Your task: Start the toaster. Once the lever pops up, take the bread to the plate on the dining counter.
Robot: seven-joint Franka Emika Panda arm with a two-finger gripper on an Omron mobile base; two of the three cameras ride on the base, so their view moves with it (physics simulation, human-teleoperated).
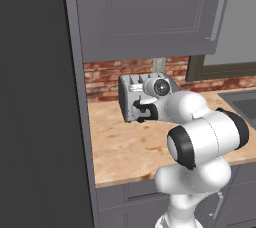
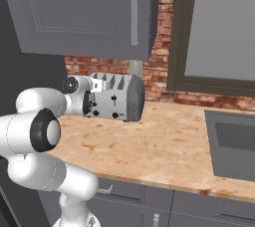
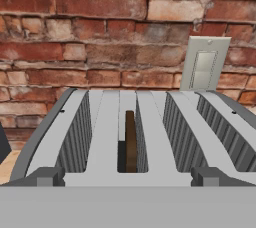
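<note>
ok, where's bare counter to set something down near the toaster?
Free: the tan counter between the toaster and the sink, and the front strip toward the counter edge. Crowded: the toaster's front, where the arm and gripper sit, and the tight gap between the toaster and the brick wall.

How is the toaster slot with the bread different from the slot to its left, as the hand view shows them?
The second slot of the toaster holds the dark brown bread, standing upright; the left slot shows only its grey ribbed walls. The second slot looks narrower. Both run the same way, open-topped.
</note>
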